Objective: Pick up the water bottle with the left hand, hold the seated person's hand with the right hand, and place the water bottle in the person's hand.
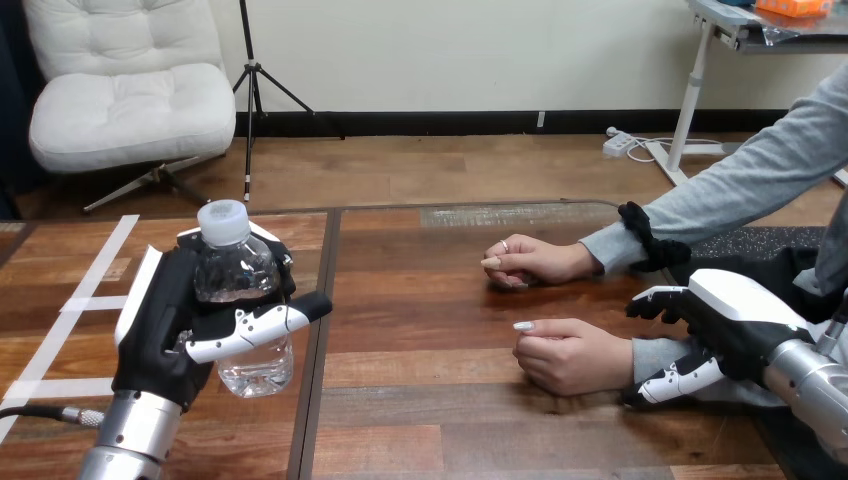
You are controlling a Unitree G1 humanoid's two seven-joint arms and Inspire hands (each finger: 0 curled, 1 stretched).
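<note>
Left robot hand point(160, 320) grasps bottle point(240, 275) | right robot hand point(730, 320) at person's wrist point(650, 356), grip unclear

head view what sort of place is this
Likely a robot test setup: white tape strips mark the wooden table, and the left hand grips a water bottle near a person's hands.

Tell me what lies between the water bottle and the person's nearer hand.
Between the water bottle and the person's nearer hand, bare table and its seam, in the head view.
</note>
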